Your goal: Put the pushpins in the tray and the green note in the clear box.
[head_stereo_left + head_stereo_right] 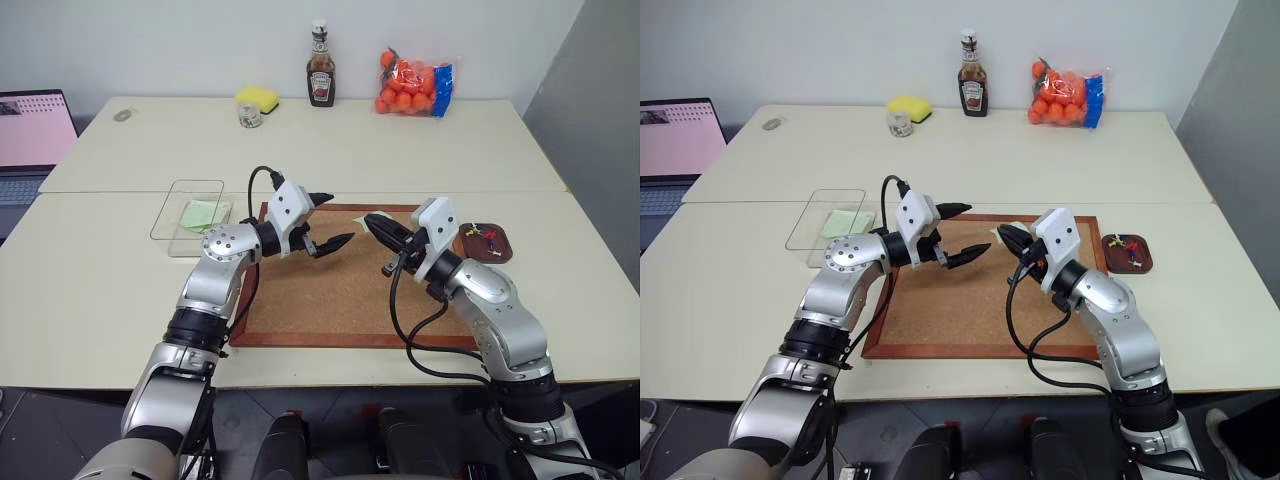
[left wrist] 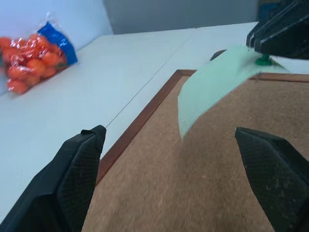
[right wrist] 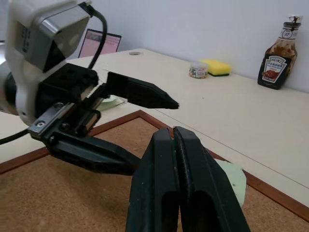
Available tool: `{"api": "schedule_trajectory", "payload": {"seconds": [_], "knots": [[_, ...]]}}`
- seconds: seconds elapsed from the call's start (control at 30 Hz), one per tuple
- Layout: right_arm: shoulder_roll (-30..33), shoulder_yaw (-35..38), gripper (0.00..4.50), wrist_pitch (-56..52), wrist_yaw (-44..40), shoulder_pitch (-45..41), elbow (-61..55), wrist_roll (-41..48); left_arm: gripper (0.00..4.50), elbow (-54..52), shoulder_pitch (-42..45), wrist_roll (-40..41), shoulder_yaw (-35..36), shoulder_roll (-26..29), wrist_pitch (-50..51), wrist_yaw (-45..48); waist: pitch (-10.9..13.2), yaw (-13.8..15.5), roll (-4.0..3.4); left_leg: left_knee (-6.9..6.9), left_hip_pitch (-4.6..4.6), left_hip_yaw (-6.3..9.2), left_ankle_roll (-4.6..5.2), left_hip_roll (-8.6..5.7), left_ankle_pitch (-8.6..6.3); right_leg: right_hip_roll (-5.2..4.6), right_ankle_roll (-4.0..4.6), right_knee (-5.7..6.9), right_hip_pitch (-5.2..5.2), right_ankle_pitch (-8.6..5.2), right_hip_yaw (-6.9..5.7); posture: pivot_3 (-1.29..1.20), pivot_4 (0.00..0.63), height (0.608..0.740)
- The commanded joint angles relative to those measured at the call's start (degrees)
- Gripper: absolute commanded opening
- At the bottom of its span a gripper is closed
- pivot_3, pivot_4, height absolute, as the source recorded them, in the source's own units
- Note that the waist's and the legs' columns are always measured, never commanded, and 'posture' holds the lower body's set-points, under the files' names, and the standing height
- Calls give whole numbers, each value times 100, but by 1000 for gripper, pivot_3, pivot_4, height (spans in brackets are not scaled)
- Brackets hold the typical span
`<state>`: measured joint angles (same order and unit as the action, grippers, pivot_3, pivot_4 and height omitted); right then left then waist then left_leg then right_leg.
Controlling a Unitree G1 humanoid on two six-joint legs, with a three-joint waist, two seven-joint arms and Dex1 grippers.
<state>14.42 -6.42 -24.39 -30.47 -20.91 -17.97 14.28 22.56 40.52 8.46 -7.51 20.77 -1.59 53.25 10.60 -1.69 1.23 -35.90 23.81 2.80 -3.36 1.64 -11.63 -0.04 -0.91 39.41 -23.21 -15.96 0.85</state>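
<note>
My right gripper is shut over the far part of the corkboard. Just under its fingertips sits a dark green pushpin, and the pale green note hangs from that pin, lifted off the board. My left gripper stands open and empty, its fingers pointing at the note from close by. The brown tray lies right of the board with red and yellow pushpins in it. The clear box lies left of the board.
A lime-green note lies inside the clear box. At the table's far side stand a ketchup bottle, a bag of oranges, a yellow sponge and a small jar. A laptop sits at the far left.
</note>
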Motion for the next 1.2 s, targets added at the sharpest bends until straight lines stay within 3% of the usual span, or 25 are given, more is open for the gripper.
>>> {"api": "schedule_trajectory", "payload": {"seconds": [0.03,0.27,0.73,1.03,1.2], "knots": [[14,9,0,-204,-25,-42,-393,221,4489,151,268,-155,-190,-77,-536,244,0,-5,0,0,0,0,0,0,0,1,0,1,0,0,1,0,150,740],[-23,9,0,-417,25,-64,-498,357,4489,748,545,-453,-277,-250,-1231,141,0,-4,0,0,0,0,0,0,0,2,-2,0,0,-1,0,0,150,740],[-239,303,0,-799,324,-203,-525,848,1938,1430,625,-860,-341,-236,-2152,84,1,-3,1,-2,2,1,0,0,0,3,-3,0,-1,-1,-1,0,150,740],[-227,340,0,-963,405,-221,-572,1051,8,1628,671,-945,-281,-265,-2345,-100,1,-6,1,-2,2,1,0,1,0,3,-3,0,-1,-1,-1,0,150,740],[-228,340,0,-983,458,-220,-583,1099,8,1631,649,-863,-276,-272,-2383,-16,1,-6,1,-2,2,1,0,1,0,3,-3,1,-1,-1,-1,0,150,740]]}}
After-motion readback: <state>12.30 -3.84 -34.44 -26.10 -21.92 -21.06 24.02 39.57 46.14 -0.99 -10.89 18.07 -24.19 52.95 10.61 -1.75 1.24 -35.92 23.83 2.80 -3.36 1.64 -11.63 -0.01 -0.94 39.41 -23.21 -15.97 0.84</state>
